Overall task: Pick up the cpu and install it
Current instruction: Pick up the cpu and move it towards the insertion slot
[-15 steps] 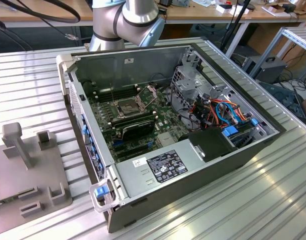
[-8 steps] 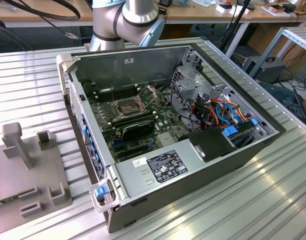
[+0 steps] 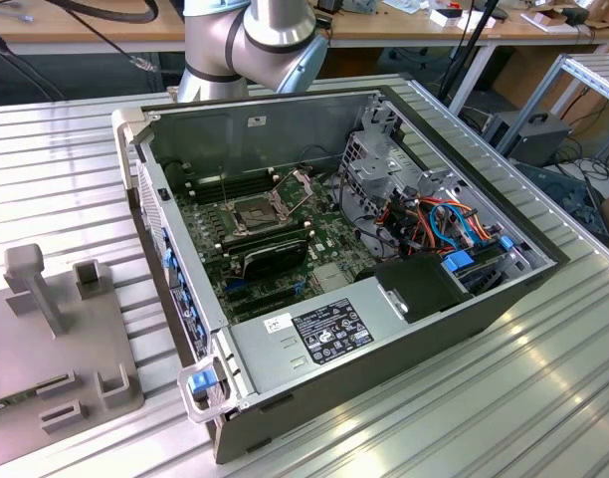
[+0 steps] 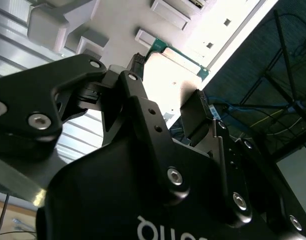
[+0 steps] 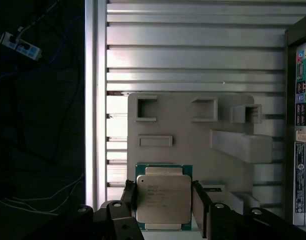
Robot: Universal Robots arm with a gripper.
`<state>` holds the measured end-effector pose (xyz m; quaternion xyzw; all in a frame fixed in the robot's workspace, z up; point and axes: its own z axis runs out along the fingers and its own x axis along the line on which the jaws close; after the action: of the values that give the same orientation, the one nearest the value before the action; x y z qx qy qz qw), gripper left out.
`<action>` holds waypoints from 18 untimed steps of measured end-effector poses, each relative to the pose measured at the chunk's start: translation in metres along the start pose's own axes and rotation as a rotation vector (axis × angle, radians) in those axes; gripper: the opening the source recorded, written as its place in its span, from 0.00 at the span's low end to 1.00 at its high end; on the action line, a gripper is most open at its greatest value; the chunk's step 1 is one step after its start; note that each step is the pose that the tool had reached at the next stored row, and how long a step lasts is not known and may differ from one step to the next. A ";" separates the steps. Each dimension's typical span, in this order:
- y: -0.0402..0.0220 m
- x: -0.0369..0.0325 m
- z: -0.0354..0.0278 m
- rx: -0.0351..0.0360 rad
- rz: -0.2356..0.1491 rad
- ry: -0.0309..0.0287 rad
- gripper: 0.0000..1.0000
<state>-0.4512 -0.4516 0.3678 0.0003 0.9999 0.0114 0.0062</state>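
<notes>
The cpu (image 5: pixel 163 200), a flat square chip with a dull silver top and a green rim, sits between my two black fingers in the first wrist view. My gripper (image 5: pixel 163 189) is shut on it, one finger (image 5: pixel 129 196) on each side. The chip hangs well above the grey holder plate (image 5: pixel 183 130). In the second wrist view the gripper (image 4: pixel 168 77) shows from behind, with the cpu's green edge (image 4: pixel 179 55) between the fingertips. The exterior view shows the dark square socket (image 3: pixel 257 211) with its metal frame raised, on the green board inside the open computer case (image 3: pixel 384 349).
The grey holder plate (image 3: pixel 56 349) with its raised posts lies on the ribbed metal table at the exterior view's left, beside the case. A black oblong card (image 3: pixel 275 257) sits just in front of the socket. Drive cage and coloured cables (image 3: pixel 434 224) fill the case's right part.
</notes>
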 end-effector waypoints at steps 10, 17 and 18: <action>0.0003 -0.0001 -0.0118 0.0004 0.000 0.0000 0.54; 0.0003 -0.0001 -0.0118 0.0004 0.000 0.0000 0.54; 0.0003 -0.0002 -0.0118 0.0005 0.000 0.0000 0.54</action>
<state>-0.4512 -0.4516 0.3796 0.0002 0.9999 0.0111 0.0062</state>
